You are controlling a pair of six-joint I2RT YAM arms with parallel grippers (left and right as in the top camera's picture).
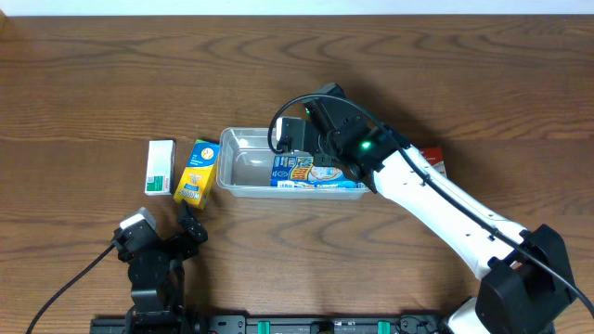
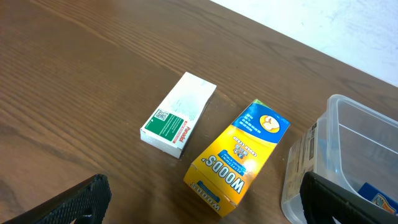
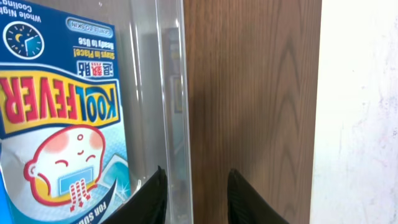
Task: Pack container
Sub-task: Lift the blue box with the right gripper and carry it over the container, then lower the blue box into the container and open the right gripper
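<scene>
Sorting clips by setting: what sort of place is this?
Likely a robotics lab bench: a white robot arm and a black robot arm over a wood-grain table, a plain white backdrop, and a clear rectangular plastic tub.

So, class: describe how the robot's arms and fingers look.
The right arm has long white links, black joints, a lit green light near the wrist and a looping black cable. The left arm is black with a pale block on top and a trailing cable. Both arms' fingers are matte black.
</scene>
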